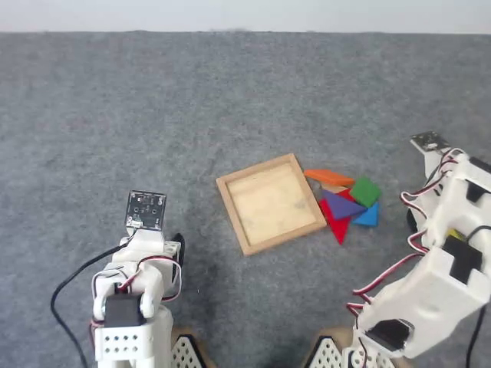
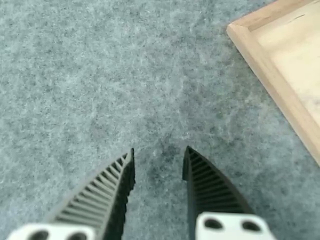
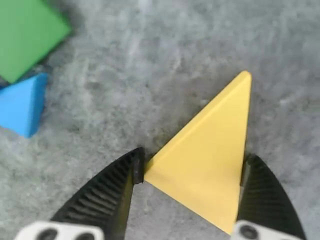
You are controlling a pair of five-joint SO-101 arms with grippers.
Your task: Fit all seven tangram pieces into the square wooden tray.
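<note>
Off to the tray's (image 1: 232, 218) side, the right pincer (image 3: 194, 159) clamps the yellow triangle (image 3: 216, 132), presumably for carrying in; the left pincer (image 2: 159, 151) gapes, empty.

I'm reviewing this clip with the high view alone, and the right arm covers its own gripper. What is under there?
Observer: A yellow triangle lies on the carpet between the fingers of the right gripper, which touch it on both sides.
Operator: Is it touching other pieces?
Observer: No. The green piece and the blue triangle lie apart from it.
Operator: And the left gripper?
Observer: The left gripper is open over bare carpet, with nothing between its fingers.
</note>
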